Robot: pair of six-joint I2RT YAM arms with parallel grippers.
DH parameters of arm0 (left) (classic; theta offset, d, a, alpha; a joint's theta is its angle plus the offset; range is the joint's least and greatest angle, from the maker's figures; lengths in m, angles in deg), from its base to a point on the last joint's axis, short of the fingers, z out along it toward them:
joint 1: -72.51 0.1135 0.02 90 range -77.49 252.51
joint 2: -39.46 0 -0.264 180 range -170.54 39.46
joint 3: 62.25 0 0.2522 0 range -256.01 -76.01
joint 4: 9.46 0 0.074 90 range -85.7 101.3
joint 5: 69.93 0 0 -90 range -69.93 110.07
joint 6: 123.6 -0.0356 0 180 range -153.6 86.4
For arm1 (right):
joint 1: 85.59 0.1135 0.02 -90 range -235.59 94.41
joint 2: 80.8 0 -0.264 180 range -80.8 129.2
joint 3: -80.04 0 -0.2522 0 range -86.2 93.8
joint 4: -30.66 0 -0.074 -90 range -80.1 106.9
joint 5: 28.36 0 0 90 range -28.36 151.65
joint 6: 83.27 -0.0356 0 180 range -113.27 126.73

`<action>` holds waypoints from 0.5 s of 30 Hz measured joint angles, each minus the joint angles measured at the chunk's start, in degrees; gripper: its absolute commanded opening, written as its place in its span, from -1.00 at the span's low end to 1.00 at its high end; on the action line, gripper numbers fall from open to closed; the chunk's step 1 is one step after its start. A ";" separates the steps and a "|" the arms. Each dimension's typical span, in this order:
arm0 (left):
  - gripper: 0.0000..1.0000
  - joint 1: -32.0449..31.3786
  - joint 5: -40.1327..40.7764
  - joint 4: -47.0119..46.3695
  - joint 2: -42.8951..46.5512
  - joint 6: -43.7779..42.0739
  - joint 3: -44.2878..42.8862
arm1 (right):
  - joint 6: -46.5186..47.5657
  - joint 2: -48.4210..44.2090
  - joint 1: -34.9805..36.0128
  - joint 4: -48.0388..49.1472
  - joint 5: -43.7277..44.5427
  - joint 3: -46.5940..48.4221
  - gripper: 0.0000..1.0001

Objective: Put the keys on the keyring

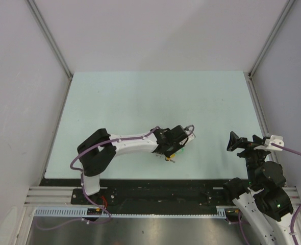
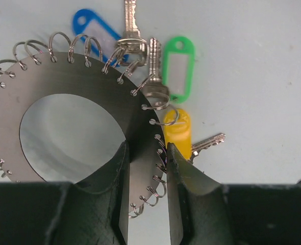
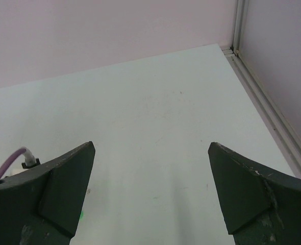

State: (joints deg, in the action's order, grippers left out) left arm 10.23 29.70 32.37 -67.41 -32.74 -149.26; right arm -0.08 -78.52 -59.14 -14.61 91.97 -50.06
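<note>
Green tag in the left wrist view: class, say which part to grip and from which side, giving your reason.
The green tag lies flat on the table, bare on its right, with a metal key crowding its left edge. So likely grip its upper end by the small hole, coming straight down and pinching across the narrow width; the left side is tight.

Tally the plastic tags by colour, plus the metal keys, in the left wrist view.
blue tag: 1
green tag: 1
yellow tag: 1
metal keys: 3
Total: 6
</note>
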 measured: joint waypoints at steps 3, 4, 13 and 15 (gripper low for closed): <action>-0.62 -0.85 -1.46 -0.85 0.00 -3.78 1.66 | 0.20 0.00 -0.02 0.02 -0.74 0.00 0.99; -0.53 -0.98 -1.90 -1.09 0.00 -4.52 2.19 | 0.33 0.00 -0.07 0.02 -1.01 0.00 0.99; 0.23 -1.07 -4.48 -4.92 5.70 -8.61 9.35 | 1.84 0.00 -0.35 0.15 -4.81 0.00 0.99; 0.54 -1.07 -4.50 -6.25 7.50 -8.35 10.29 | 2.45 0.13 -0.44 0.37 -6.27 0.00 0.99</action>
State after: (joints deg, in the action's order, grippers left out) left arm 9.16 25.19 26.12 -59.91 -41.09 -138.97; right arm 2.37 -78.39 -59.57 -14.24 85.70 -50.06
